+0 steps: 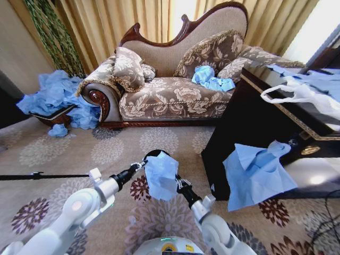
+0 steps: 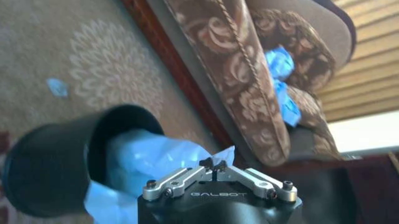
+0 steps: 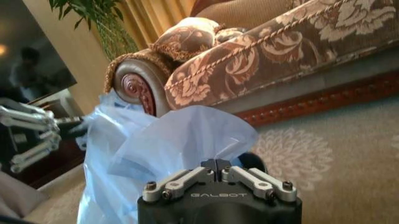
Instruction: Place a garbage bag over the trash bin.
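Note:
The light-blue garbage bag point(image 1: 162, 175) hangs crumpled over the small black trash bin point(image 1: 154, 154) on the carpet just in front of me. My left gripper point(image 1: 139, 166) is shut on the bag's left edge and my right gripper point(image 1: 180, 184) is shut on its right edge. In the left wrist view, part of the garbage bag point(image 2: 143, 154) lies inside the tilted-looking trash bin point(image 2: 56, 163), with the left gripper point(image 2: 213, 164) pinching a corner. The right gripper point(image 3: 216, 162) pinches a fold of the garbage bag point(image 3: 181, 144); a sliver of the trash bin point(image 3: 252, 161) shows behind it.
A patterned sofa point(image 1: 175, 95) stands ahead with blue bags point(image 1: 211, 78) on its seat. A dark cabinet point(image 1: 255, 122) at the right carries a flat blue bag point(image 1: 257, 172) and a white handled bag point(image 1: 303, 94). A pile of blue bags point(image 1: 56, 98) lies left.

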### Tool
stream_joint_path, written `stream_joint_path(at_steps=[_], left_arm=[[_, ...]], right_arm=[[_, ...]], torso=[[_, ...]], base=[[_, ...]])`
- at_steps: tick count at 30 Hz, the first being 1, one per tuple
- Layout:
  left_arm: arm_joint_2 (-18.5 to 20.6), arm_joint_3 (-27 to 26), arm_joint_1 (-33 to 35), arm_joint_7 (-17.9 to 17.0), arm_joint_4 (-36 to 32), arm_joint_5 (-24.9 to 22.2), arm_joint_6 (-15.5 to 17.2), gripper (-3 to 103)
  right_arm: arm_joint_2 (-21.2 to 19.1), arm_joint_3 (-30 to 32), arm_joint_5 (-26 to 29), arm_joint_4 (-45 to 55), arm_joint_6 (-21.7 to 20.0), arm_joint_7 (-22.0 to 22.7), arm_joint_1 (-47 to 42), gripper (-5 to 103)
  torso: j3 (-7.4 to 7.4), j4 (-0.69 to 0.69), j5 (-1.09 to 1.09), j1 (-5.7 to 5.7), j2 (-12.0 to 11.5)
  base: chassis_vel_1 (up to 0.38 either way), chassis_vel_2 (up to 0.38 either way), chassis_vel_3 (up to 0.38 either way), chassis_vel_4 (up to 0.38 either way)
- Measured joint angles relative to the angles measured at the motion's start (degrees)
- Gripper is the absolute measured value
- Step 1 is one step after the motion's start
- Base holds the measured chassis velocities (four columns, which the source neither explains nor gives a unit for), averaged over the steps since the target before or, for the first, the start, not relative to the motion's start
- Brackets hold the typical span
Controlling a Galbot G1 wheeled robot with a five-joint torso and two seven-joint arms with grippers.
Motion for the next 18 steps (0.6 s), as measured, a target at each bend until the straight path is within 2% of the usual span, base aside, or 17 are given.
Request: stream_joint_path(at_steps=[2,3,4,18], left_arm=[[-0.16,0.82,-1.5,-0.01,1.85,0.23,-0.04,0],[-0.34,2.78,-5.53,0.42,6.87,1.53,0.03,0],[-0.32,2.78,-5.77,0.65,7.6,1.73,0.08,0],[1.23,-4.54,2.57,4.49,9.84,4.91,1.03,0]], right_arm=[[0.37,-0.01,-0.02,-1.09,0.03,-0.01,1.1,0],[1.9,-0.04,-0.47,-5.05,0.18,-0.16,4.71,0],[2.18,-0.13,-0.51,-5.8,0.19,-0.16,5.24,0],[4.54,-1.92,-3.12,-8.58,2.97,-0.39,3.91,0]], torso=[[0.0,0.01,-0.01,0.0,-0.01],[0.01,-0.01,0.0,0.01,-0.01],[0.01,0.0,0.0,0.01,-0.01],[0.0,0.0,0.0,-0.01,-0.01]], base=[[0.0,0.0,0.0,0.0],[0.0,0.0,0.0,0.0],[0.0,0.0,0.0,0.0],[0.0,0.0,0.0,0.0]])
